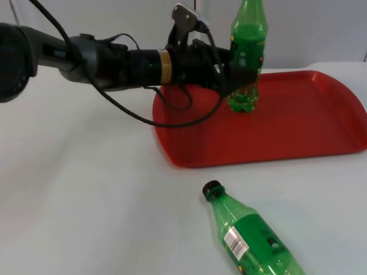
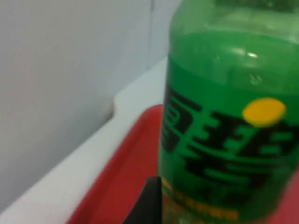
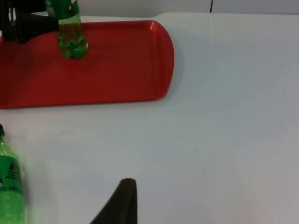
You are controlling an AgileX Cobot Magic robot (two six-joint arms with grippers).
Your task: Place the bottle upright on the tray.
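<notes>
A green bottle [image 1: 248, 40] stands upright at the back left of the red tray [image 1: 309, 126]. My left gripper [image 1: 243, 77] reaches in from the left and is part open around the bottle's lower half, its black fingers around the label. Up close in the left wrist view, the bottle [image 2: 224, 116] rises over the tray [image 2: 121, 168]. A second green bottle [image 1: 252, 238] with a black cap lies on its side on the white table in front of the tray. My right gripper [image 3: 122, 201] waits over the bare table to the right of the tray [image 3: 121, 60].
The grey partition wall [image 1: 309, 28] stands just behind the tray. From the right wrist, the upright bottle [image 3: 70, 32] and the lying bottle [image 3: 9, 182] both show. White table spreads left of and in front of the tray.
</notes>
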